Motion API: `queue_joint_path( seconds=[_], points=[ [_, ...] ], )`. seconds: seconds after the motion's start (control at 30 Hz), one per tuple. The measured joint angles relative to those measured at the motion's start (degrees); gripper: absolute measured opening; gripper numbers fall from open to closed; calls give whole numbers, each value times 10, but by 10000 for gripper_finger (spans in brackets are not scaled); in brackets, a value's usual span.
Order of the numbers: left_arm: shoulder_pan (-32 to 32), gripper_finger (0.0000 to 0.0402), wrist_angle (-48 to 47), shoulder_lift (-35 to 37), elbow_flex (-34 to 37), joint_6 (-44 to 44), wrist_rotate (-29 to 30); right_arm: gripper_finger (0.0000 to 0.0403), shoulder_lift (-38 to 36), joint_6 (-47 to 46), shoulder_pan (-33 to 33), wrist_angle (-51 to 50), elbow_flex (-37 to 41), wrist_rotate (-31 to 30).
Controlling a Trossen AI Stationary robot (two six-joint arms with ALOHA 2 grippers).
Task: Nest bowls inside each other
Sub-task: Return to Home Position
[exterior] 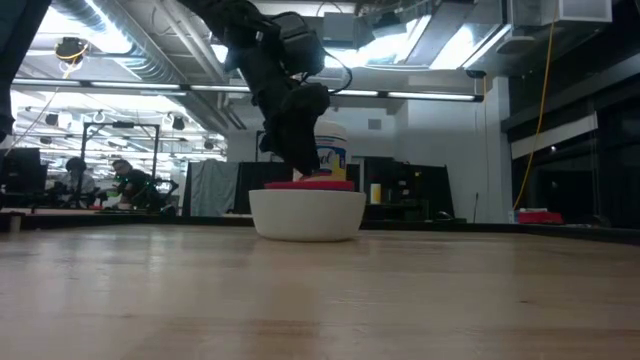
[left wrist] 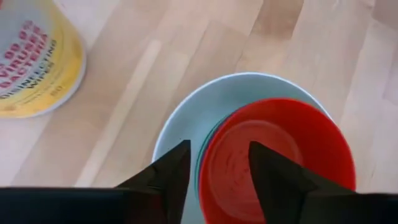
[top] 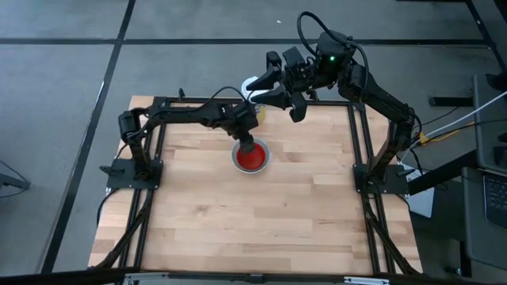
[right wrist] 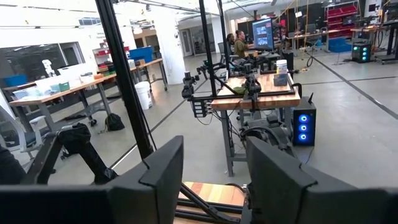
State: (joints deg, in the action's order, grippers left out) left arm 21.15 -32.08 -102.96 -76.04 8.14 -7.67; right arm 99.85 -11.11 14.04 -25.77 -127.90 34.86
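Observation:
The white bowl point(top: 238, 161) point(exterior: 306, 214) point(left wrist: 186, 118) stands on the table's far middle. The red bowl point(top: 252, 158) point(left wrist: 280, 155) sits nested inside it, its rim point(exterior: 312, 184) showing just above the white rim. A thin teal edge point(left wrist: 200, 163) shows between the two; any other bowls are hidden beneath. My left gripper point(top: 249, 147) point(left wrist: 214, 165) is open and slants down over the stack, one finger inside the red bowl and one outside its rim, with a gap on either side. My right gripper point(top: 268, 83) point(right wrist: 214, 162) is open and empty, held high and level over the table's far edge.
A tall canister with a yellow label and white lid point(top: 255, 96) point(exterior: 332, 150) point(left wrist: 37, 62) stands just behind the bowls, under my right gripper. Black frame rails point(top: 360, 142) run along the table's sides. Bare wood point(top: 253, 222) stretches toward the near edge.

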Motion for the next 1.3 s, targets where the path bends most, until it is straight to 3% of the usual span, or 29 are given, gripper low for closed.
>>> queue_joint_path(
  seconds=[0.17,0.4,0.77,1.0,1.2,1.3],
  points=[
    [0,177,-11,0,-33,-4,10,183,0,14,0,0,0,-6],
    [3,177,-11,39,-117,-20,36,173,-5,39,14,8,0,-36],
    [37,168,27,230,-247,5,31,155,-111,41,58,-6,0,-57],
    [35,166,93,369,-254,50,68,155,-181,43,69,-93,-1,-59],
    [28,166,39,453,-253,18,54,168,-209,12,69,-232,0,-56],
    [28,166,11,488,-253,89,47,175,-226,32,69,-285,0,-73]
  ],
)
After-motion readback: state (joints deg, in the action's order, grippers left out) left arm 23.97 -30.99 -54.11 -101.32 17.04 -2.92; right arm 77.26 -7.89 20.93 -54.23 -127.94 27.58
